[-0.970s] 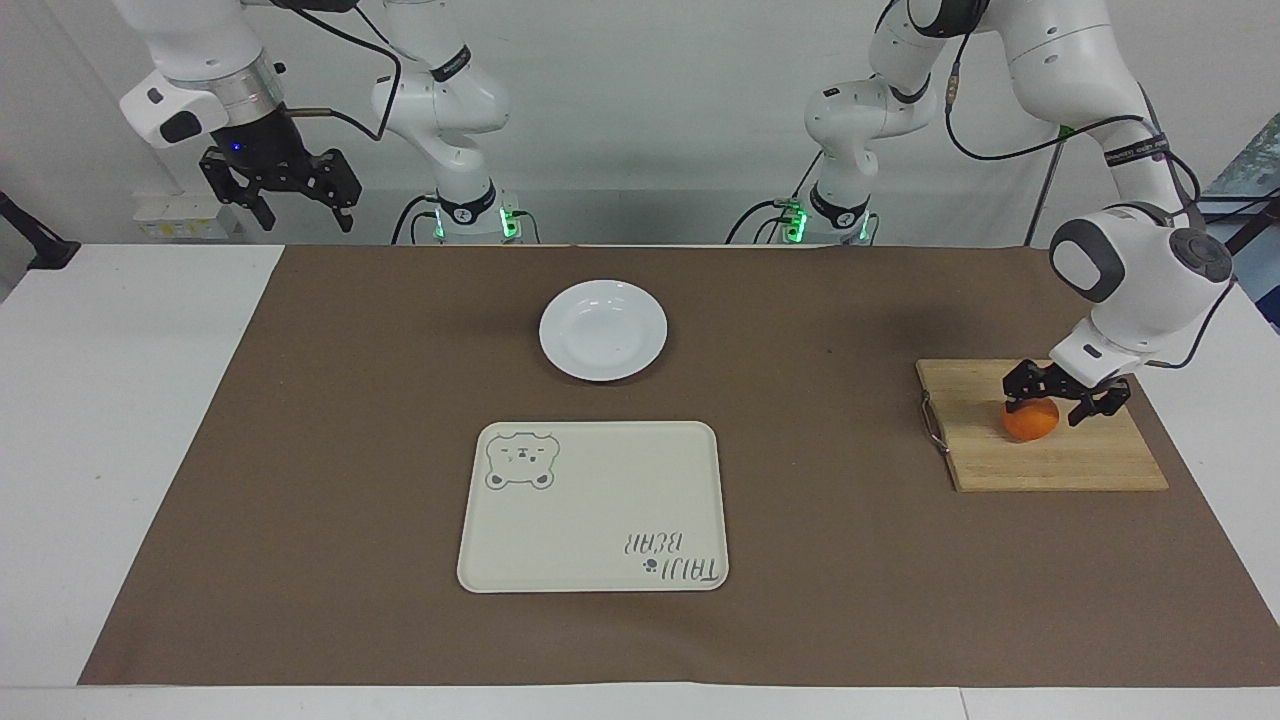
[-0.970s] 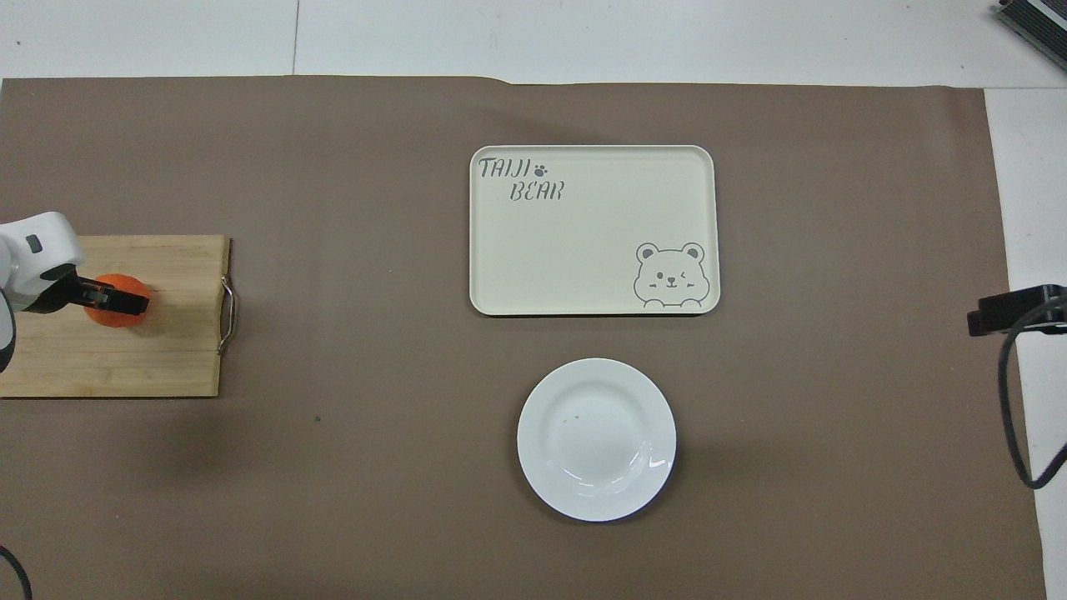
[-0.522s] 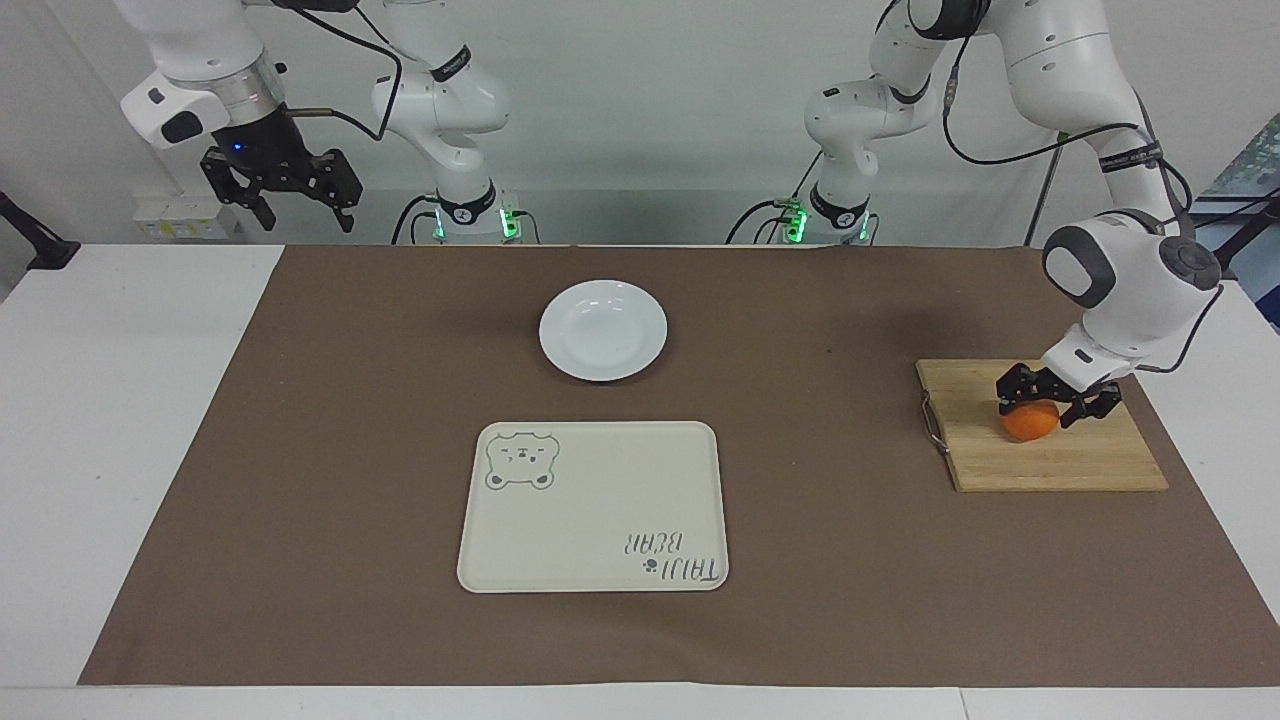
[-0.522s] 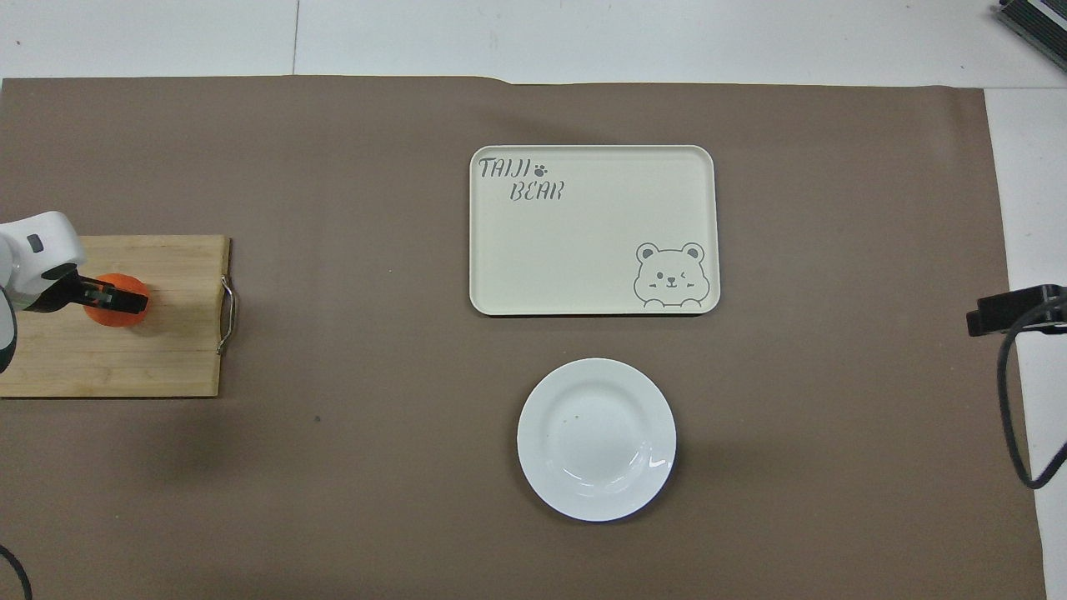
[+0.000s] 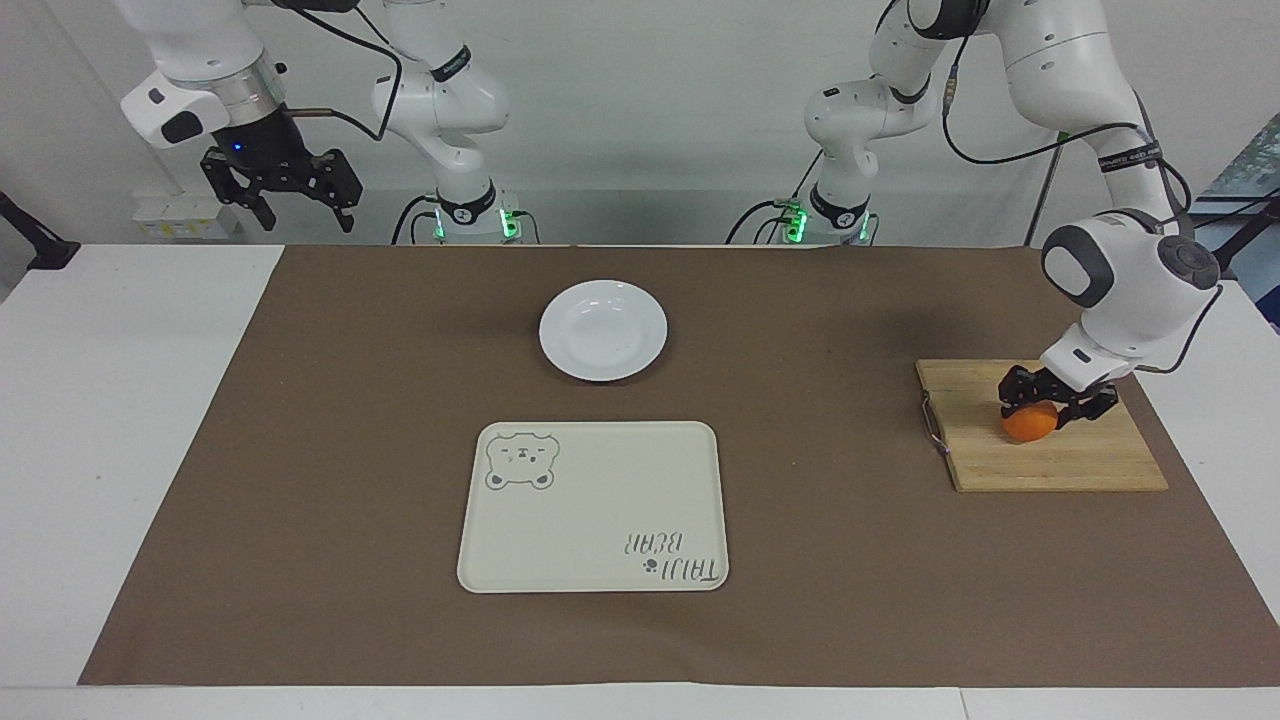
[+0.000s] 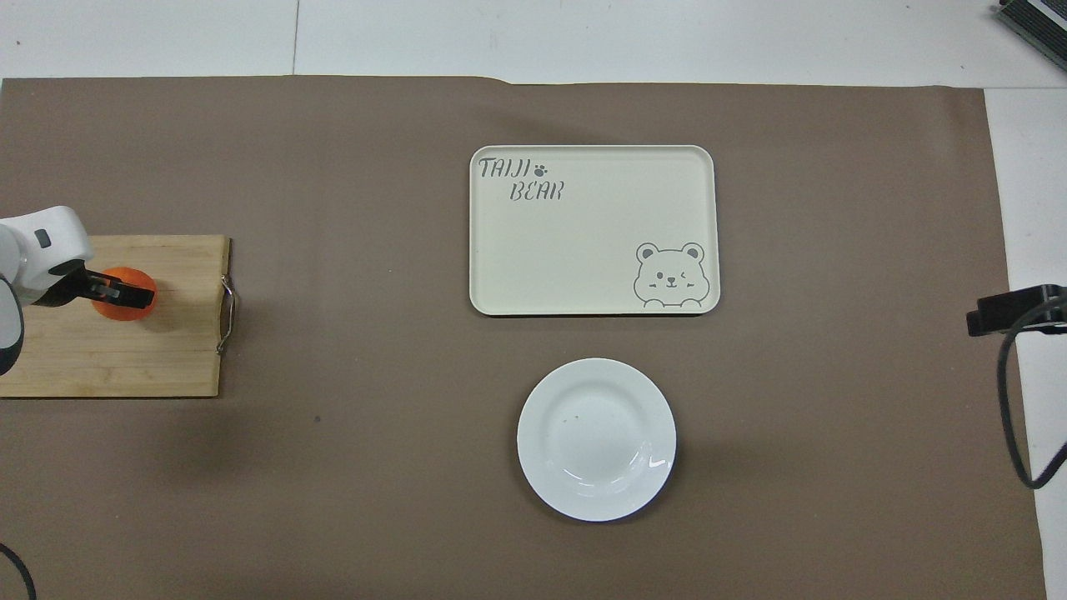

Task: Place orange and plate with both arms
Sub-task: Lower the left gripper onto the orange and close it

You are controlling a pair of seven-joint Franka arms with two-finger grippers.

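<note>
At the right of the facing view, the left gripper point(image 5: 1040, 408) is clamped on the orange point(image 5: 1028, 424), just above the wooden board point(image 5: 1090, 460). At the upper left, the right gripper point(image 5: 297, 212) waits with its fingers apart.

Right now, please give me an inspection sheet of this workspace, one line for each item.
Surface: white table under a brown mat.
Job's things: orange on the wooden cutting board; white plate bare, nearer to the robots than the tray.
Clutter: cream bear tray, nothing on it.
Grippers: left gripper shut on the orange; right gripper open, raised, waiting at its own end.
Cables: black cables along the arms.
Surroundings: plain white wall.
</note>
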